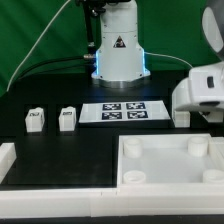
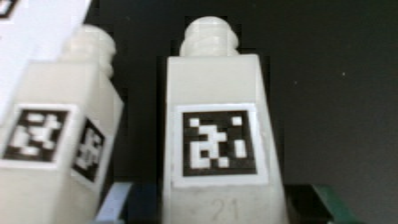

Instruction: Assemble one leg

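In the wrist view a white leg (image 2: 217,120) with a black-and-white tag and a knobbed tip lies on the black table. It sits between my gripper (image 2: 222,208), which is closed on it. One finger (image 2: 118,205) and the other finger (image 2: 349,205) stand on either side of the leg. A second leg (image 2: 63,110) lies close beside the first. In the exterior view my gripper (image 1: 190,112) is low at the right, just behind the large white tray (image 1: 170,175). Two more legs (image 1: 35,120) (image 1: 68,118) lie at that view's left.
The marker board (image 1: 120,110) lies in the middle of the table, in front of the robot base (image 1: 118,50). A white L-shaped rail (image 1: 20,165) borders the table along the front and the exterior view's left. A green backdrop hangs behind.
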`<act>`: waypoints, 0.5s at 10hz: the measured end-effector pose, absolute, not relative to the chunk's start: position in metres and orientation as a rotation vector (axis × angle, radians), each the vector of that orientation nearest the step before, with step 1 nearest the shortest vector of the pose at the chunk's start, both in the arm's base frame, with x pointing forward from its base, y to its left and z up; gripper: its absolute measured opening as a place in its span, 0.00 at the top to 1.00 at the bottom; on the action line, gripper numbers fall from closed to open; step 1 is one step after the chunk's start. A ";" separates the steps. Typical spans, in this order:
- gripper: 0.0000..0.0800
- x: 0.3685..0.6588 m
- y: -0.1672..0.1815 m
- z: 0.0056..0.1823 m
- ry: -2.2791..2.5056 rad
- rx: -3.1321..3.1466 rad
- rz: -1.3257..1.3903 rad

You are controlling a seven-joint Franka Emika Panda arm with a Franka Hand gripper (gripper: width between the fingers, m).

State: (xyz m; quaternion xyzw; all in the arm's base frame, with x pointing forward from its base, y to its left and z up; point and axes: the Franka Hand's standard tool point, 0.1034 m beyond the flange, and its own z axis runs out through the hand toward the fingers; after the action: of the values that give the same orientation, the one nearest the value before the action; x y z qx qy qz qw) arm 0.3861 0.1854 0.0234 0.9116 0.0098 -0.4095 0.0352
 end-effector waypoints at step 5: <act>0.63 0.396 0.146 0.103 -0.023 2.804 -1.265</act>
State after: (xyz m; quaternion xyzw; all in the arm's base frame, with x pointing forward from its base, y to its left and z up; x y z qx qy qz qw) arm 0.3956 0.1460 0.1026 0.9110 -0.0073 -0.4110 0.0328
